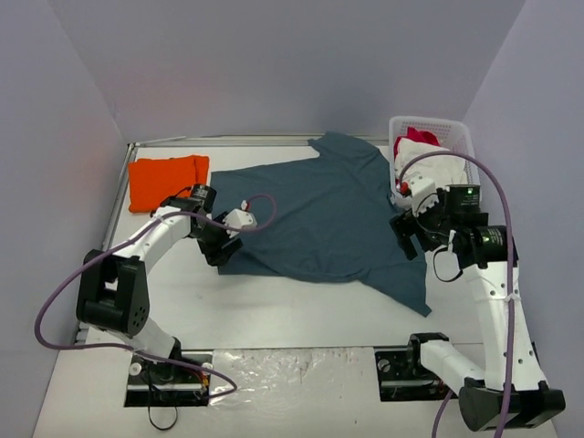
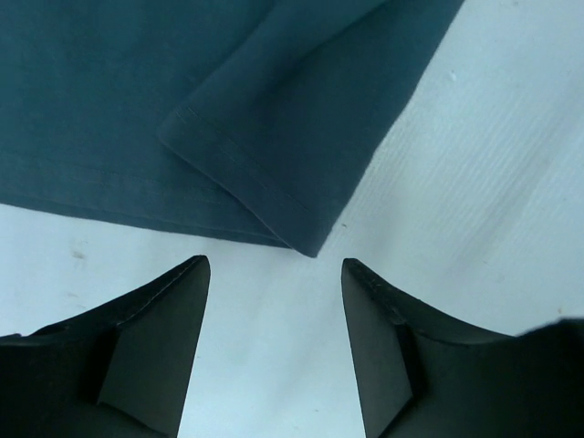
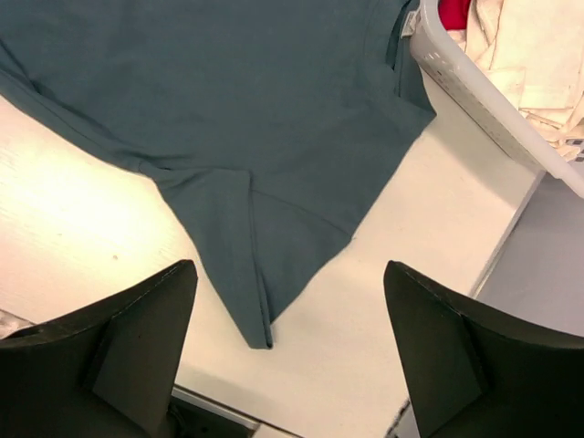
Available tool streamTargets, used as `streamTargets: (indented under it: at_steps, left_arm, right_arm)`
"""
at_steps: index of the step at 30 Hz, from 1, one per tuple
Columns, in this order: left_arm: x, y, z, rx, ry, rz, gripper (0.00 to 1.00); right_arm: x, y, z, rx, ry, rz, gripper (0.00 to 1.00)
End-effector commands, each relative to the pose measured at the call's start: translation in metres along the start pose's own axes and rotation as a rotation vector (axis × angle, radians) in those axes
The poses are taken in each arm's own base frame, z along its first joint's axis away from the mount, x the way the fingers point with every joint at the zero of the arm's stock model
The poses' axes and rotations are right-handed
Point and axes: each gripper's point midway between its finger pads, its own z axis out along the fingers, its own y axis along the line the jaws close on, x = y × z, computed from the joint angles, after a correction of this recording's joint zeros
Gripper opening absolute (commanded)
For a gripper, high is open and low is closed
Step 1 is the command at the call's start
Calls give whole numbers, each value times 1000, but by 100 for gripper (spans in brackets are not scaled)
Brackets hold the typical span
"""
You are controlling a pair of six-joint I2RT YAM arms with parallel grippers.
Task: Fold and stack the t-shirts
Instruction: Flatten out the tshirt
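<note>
Hands spread, empty: left hand (image 2: 274, 262), right hand (image 3: 290, 266); orange t-shirt (image 1: 167, 181) only overhead.

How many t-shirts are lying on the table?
2. A dark slate-blue cloth t-shirt lies spread out in the middle; a bright orange cloth t-shirt sits folded at the far left. The white plastic basket holds more clothes, maybe hidden shirts.

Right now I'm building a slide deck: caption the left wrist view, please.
Open left jaws poised at the slate-blue t-shirt's hemmed corner on the white table.
</note>
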Motion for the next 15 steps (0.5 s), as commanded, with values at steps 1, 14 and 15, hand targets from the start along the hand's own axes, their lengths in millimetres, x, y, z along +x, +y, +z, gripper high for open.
streamTargets:
  at_steps: [1, 14, 15]
  left_arm:
    - [-27, 17, -4, -44, -61, 93, 59]
    - [-50, 30, 30, -2, -26, 185, 59]
    - [-50, 31, 31, -3, -25, 186, 60]
  right_arm:
    - [-9, 12, -13, -90, -103, 32, 80]
    - [16, -12, 22, -250, -146, 239, 80]
    - [17, -10, 26, -266, -147, 250, 80]
